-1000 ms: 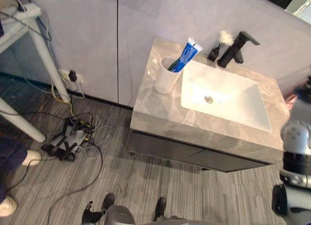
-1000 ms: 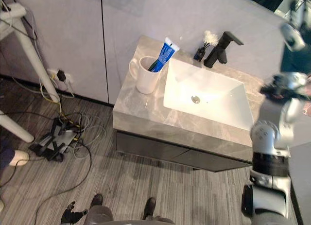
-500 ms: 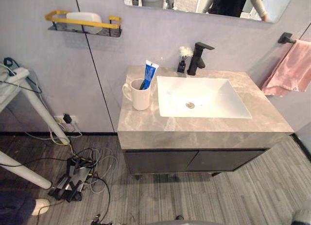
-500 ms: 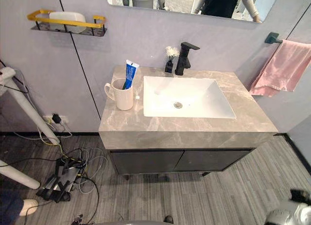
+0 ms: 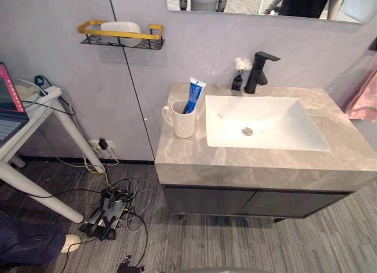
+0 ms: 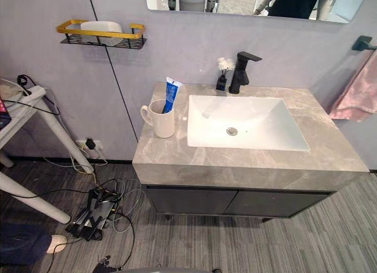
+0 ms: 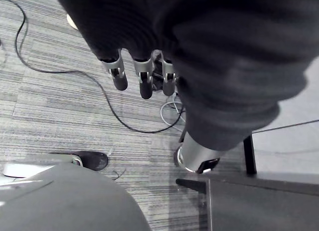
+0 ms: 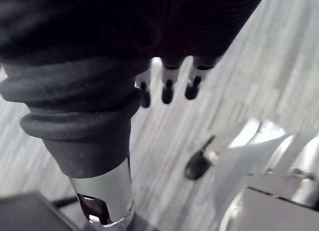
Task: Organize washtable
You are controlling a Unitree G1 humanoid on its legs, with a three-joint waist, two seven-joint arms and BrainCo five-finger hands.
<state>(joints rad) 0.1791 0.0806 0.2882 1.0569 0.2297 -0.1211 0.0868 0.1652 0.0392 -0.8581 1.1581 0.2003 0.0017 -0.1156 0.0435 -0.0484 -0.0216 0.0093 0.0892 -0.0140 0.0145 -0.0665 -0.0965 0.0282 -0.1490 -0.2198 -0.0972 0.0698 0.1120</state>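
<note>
View shifts sideways, things unmoved | washtable [image 6: 247,161] ahead, basin [image 6: 247,122] at centre | left hand [image 7: 118,74] and right hand [image 8: 168,89] hang down, fingers straight, empty | cup [image 6: 163,121] left of basin, toothpaste [image 6: 171,91] upright inside | step closer before reaching.

The washtable top [image 5: 188,152] is grey marble with pale veining over a dark grey cabinet front [image 5: 247,202], and its basin [image 5: 265,122] is plain white. Near the left edge, the mug [image 5: 182,121] is white and the tube [image 5: 193,96] in it blue with a white cap; at the rear edge, the faucet [image 5: 259,72] is black. The wall shelf [image 5: 121,32] has a yellow rail, the towel [image 6: 356,93] is pink, the floor [image 5: 235,243] grey-striped.
</note>
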